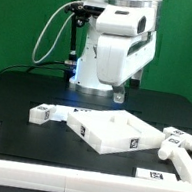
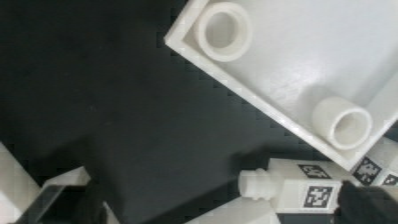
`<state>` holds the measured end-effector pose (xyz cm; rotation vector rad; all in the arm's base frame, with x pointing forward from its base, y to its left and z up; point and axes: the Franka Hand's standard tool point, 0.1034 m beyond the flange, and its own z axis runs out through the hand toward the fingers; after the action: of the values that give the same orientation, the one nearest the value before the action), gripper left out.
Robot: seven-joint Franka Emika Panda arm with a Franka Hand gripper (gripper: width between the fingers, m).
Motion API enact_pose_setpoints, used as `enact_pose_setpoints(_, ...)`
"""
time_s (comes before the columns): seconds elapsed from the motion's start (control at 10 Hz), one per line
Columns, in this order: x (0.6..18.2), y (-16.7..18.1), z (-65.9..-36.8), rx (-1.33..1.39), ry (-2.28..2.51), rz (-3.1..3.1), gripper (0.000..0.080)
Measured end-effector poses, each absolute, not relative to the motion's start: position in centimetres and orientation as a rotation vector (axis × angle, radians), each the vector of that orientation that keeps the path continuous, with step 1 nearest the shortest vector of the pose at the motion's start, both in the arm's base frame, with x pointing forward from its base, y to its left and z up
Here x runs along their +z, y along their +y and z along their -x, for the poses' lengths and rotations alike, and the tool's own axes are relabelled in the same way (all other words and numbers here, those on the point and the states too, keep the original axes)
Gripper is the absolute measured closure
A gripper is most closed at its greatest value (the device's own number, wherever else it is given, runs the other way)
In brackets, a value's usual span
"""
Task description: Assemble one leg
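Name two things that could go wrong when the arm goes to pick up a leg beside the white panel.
1. The leg lies on its side close beside a second leg and the panel edge; closing fingers might knock a neighbour.
2. The panel's socket faces up, so a skewed grasp may leave the leg tilted and jam at insertion.
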<state>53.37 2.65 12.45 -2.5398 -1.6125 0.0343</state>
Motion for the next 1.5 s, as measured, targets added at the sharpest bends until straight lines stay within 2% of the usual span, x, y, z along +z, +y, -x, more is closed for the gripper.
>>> enact_pose_setpoints(0.4,12.4,2.6,-53.4,0.036,-1.614,2.540,0.0150)
enact_pose_setpoints(0.6,11.9,2.2,-55.6,-0.023,-1.815,2.420,0.0150)
enact_pose_setpoints(0.8,11.8,3.4,-58.2,-0.038,-1.851,2.418,0.0150)
enact_pose_setpoints(1.2,11.4,3.2,-57.8,-0.027,-1.802,2.449,0.0150)
enact_pose_setpoints(1.5,8.4,4.0,-59.9,-0.061,-1.837,2.418,0.0150)
